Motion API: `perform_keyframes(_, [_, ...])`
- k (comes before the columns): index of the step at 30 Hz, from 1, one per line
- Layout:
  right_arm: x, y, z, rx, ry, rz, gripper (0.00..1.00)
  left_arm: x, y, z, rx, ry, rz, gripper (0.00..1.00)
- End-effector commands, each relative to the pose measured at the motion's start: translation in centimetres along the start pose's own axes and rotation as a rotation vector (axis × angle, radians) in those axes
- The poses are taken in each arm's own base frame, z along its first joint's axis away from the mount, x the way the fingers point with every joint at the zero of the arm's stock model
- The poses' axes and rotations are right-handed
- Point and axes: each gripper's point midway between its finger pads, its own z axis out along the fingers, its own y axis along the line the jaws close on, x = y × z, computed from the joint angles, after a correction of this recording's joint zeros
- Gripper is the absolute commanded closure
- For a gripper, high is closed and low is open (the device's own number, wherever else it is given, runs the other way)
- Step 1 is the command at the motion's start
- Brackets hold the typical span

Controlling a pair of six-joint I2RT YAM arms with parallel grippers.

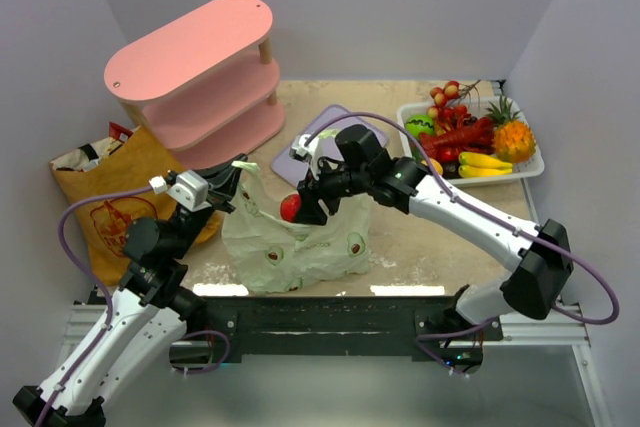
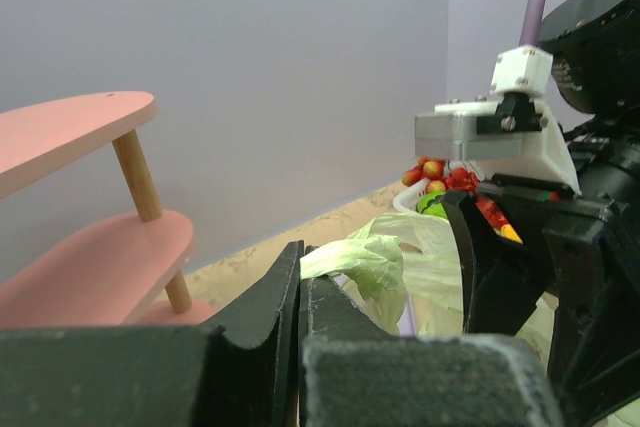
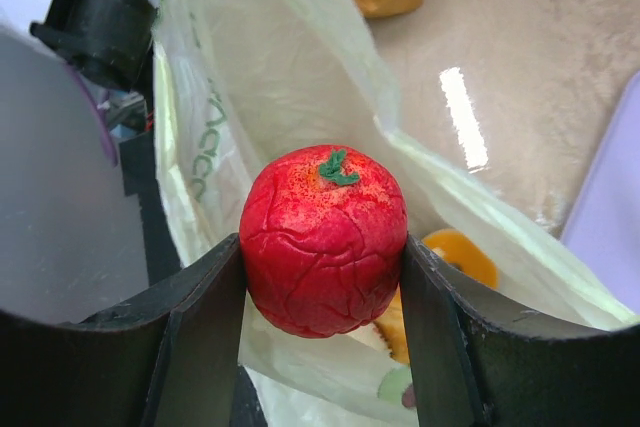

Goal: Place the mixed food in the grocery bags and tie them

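Sandy tabletop [image 1: 430,247]: your right gripper [image 3: 322,277] clamps a red apple [image 3: 322,227] above the green plastic bag [image 1: 300,247]; your left gripper [image 2: 302,267] pinches its handle.

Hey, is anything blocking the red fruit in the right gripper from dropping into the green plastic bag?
Nothing visible. The right gripper holds the red fruit over the open plastic bag; the left gripper pinches its edge. An orange piece inside lies off to one side.
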Motion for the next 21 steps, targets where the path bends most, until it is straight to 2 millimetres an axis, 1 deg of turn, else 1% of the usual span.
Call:
perform_keyframes(1, [2.0,1.3,1.8,-0.104,0.049,0.020,1.00,-1.1,0.1,0.2,0.003,-0.045,0.016,1.00])
perform_keyframes(2, [2.8,1.0,2.8,-0.109,0.075,0.035,1.00,-1.1,0.0,0.2,0.008,-0.045,0.016,1.00])
perform_keyframes(4, [3.0,0.9,3.7,-0.114,0.094,0.034,1.00,-1.0,-0.1,0.3,0.011,-0.043,0.017,1.00])
perform_keyframes(6, [3.5,0.9,4.8,-0.117,0.113,0.042,0.98,-1.0,0.0,0.3,0.011,-0.042,0.019,1.00])
perform_keyframes(7, [3.4,0.7,5.1,-0.104,0.111,0.038,0.93,-0.9,-0.1,0.3,0.012,-0.041,0.018,1.00])
perform_keyframes(9, [3.0,0.7,5.3,-0.090,0.098,0.033,0.81,-0.9,-0.1,0.3,0.014,-0.040,0.019,1.00])
perform_keyframes(10, [3.0,0.2,5.2,-0.058,0.097,0.033,0.68,-1.0,-0.1,0.3,0.014,-0.041,0.020,1.00])
perform_keyframes(12, [2.6,-0.1,4.7,-0.024,0.084,0.025,0.52,-0.9,-0.1,0.3,0.016,-0.038,0.020,1.00])
perform_keyframes(13, [2.1,0.0,4.0,-0.006,0.069,0.016,0.38,-0.9,-0.1,0.3,0.016,-0.038,0.020,1.00])
perform_keyframes(15, [1.7,-0.3,3.2,0.034,0.059,0.011,0.30,-0.9,-0.2,0.4,0.019,-0.038,0.020,1.00])
perform_keyframes(16, [0.9,-0.2,2.3,0.054,0.035,0.000,0.24,-0.8,-0.2,0.4,0.022,-0.037,0.020,1.00])
perform_keyframes(17, [0.7,-0.8,1.8,0.098,0.027,-0.005,0.20,-0.8,-0.2,0.4,0.022,-0.036,0.020,1.00])
perform_keyframes(18, [0.6,-0.8,1.4,0.112,0.022,-0.008,0.14,-0.9,-0.2,0.4,0.024,-0.036,0.020,1.00])
perform_keyframes(19, [0.0,-0.7,0.7,0.123,0.002,-0.017,0.06,-0.9,-0.3,0.4,0.027,-0.036,0.020,1.00])
perform_keyframes(21, [-0.3,-0.8,0.0,0.148,-0.009,-0.024,0.05,-0.8,-0.3,0.4,0.027,-0.034,0.019,1.00])
